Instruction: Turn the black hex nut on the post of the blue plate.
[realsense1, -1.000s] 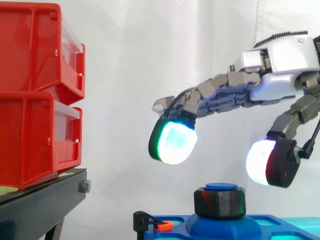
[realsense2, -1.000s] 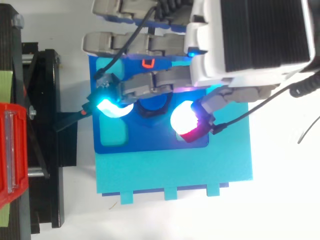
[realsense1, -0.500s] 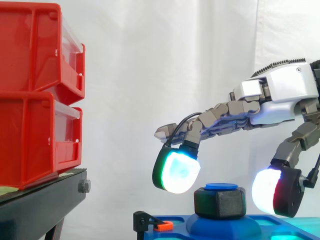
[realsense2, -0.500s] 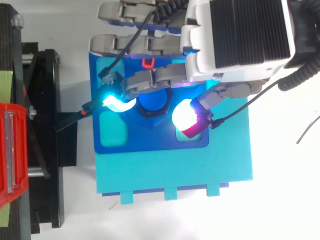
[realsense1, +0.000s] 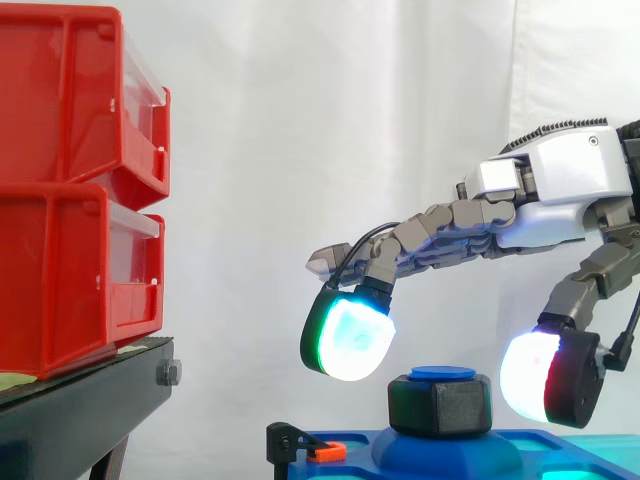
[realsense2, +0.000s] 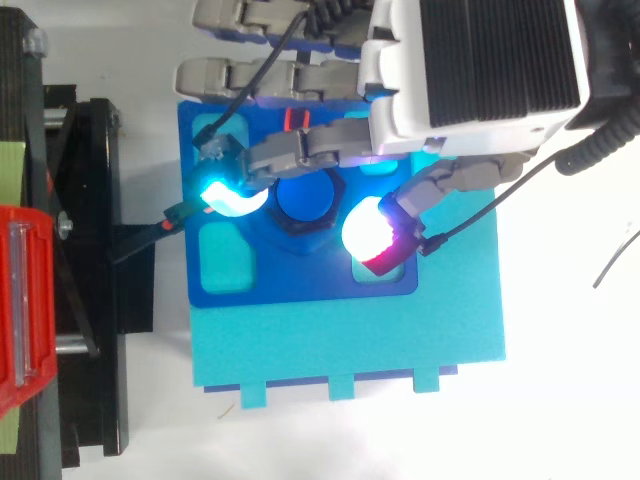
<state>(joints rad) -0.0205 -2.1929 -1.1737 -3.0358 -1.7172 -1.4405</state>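
Over on the left, two stacked red plastic bins (realsense1: 70, 190) sit on a black metal stand (realsense1: 85, 395), with a white curtain (realsense1: 300, 120) behind everything. Next along, low down, is the dark blue plastic plate (realsense2: 300, 278), which rests on a wider turquoise base (realsense2: 350, 340). A small orange-tipped black clip (realsense1: 318, 450) sits at its near-left edge. A round blue post (realsense2: 305, 198) rises from the middle of the plate, and the black hex nut (realsense1: 440, 403) sits around it just under the post's top. The grey and white robot hand (realsense1: 560, 185) reaches in from the right, spread open over the nut and holding nothing. One glowing fingertip (realsense1: 350, 335) hangs just above and left of the nut, clear of it. The thumb's pad (realsense1: 530, 375) hovers just beside its right face.
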